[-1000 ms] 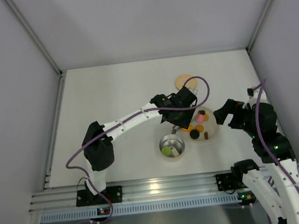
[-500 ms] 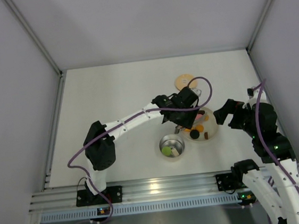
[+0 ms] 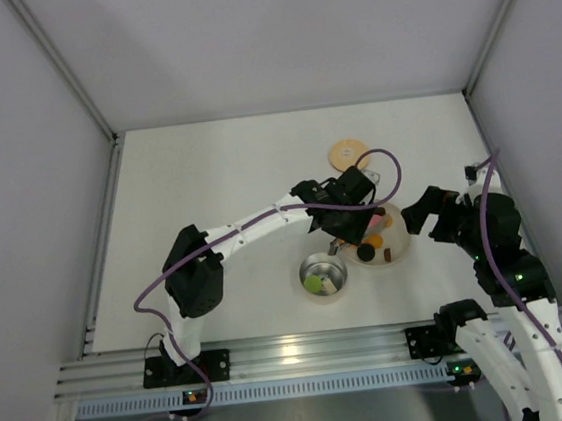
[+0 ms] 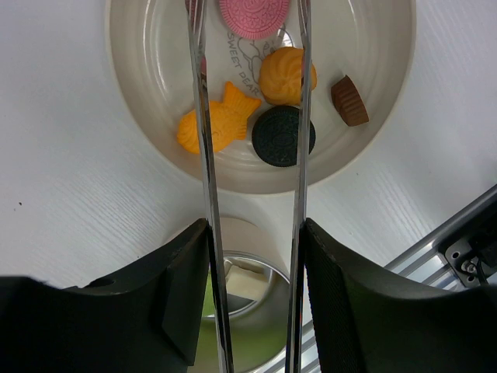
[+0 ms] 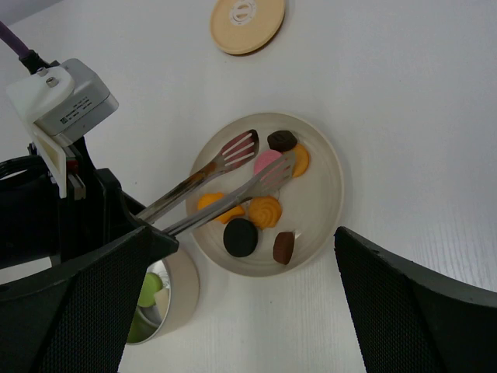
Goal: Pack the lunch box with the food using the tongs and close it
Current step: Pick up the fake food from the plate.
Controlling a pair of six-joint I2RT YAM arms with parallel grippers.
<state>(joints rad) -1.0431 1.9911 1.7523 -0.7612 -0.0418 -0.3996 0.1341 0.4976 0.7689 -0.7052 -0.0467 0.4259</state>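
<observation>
1. My left gripper (image 3: 345, 222) has shifted a little rightward, taking my tongs (image 5: 221, 185) with it.
2. The wooden lid (image 3: 348, 152) beyond my tongs is still partly covered.
3. My left elbow (image 3: 196, 280) has swung slightly rightward.

The left arm (image 3: 252, 224) stretches forward, and the left gripper (image 4: 255, 256) clamps the tongs (image 4: 203, 155) near their joined end. The right arm (image 3: 495, 238) stands folded to the right of the tongs, with the right gripper (image 5: 245, 241) spread wide and empty.

The tongs (image 5: 239, 149) hover open over food (image 5: 241, 237); lunch box (image 5: 185, 286) unlidded.
</observation>
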